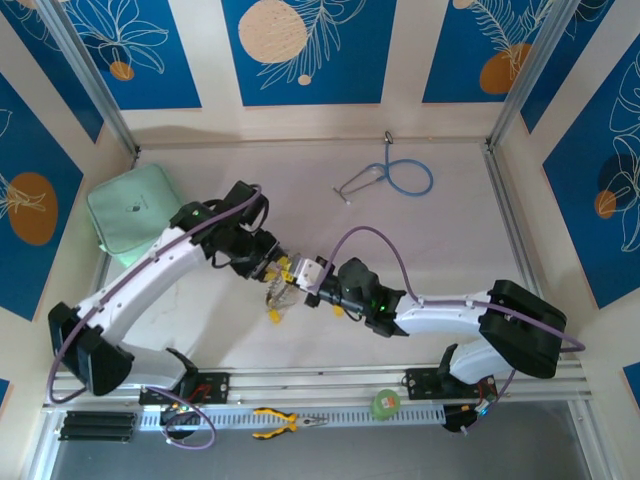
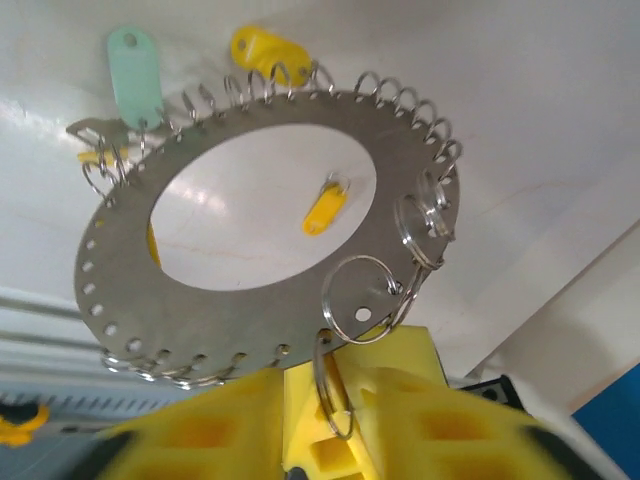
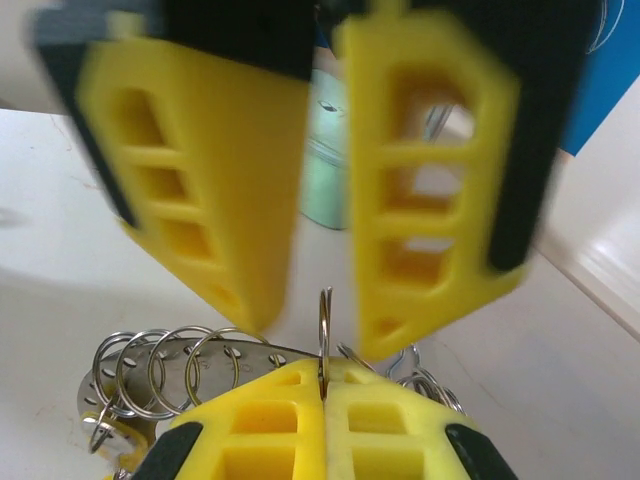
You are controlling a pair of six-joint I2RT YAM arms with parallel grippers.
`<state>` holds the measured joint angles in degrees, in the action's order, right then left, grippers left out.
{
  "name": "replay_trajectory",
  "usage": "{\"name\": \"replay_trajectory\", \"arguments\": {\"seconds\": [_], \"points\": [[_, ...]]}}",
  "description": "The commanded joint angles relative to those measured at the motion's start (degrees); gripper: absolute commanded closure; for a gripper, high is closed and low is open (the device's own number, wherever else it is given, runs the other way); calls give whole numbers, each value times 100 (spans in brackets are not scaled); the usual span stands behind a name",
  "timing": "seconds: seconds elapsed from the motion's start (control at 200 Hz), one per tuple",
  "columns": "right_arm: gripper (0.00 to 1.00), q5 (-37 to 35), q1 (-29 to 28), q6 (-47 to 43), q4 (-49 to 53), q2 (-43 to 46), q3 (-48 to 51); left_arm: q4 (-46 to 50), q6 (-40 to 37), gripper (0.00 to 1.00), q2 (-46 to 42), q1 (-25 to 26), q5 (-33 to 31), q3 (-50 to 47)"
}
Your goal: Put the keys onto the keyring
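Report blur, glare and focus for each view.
Top external: evenly lit, sharp, only soft shadows. Left wrist: keyring crisp, table plainly visible with faint patches of glare, the camera's own fingers out of focus at the bottom. Right wrist: left tool smeared by motion blur, right tool sharper, shut on a split ring; background soft.

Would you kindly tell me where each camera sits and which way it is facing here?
Top external: above and behind the bases, looking down at the table; both arms show, meeting at the keyring.
Left wrist: on the left arm, looking past its own yellow fingers at the keyring, table beyond.
Right wrist: on the right arm, looking over the right gripper, shut on one keyring loop, at the left gripper, jaws apart.
Shared: both wrist views show the keyring.
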<state>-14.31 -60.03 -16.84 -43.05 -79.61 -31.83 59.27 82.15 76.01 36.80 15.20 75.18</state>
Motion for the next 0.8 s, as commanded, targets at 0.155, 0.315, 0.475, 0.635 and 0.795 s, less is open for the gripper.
{"name": "replay_trajectory", "arguments": {"seconds": [0.155, 0.315, 0.475, 0.635, 0.795], "points": [[100, 1388, 610, 755, 500, 638, 116, -1937, -3697, 34, -1405, -192, -2841, -346], [100, 2473, 1159, 920, 1306, 1009, 6, -3650, -8091, 42, -2318, -190, -1617, -1813], [100, 3008, 1385, 592, 1835, 1168, -71, -5016, -10474, 57, -3133, -182, 388, -3447], [100, 3372, 1459, 74, 2234, 1368, -129, -5329, -11365, 62, -2715, -173, 1504, -3721], [100, 3574, 1494, -125, 2555, 1456, -243, -5607, -11642, 59, -2225, -56, 2159, -3812]]}}
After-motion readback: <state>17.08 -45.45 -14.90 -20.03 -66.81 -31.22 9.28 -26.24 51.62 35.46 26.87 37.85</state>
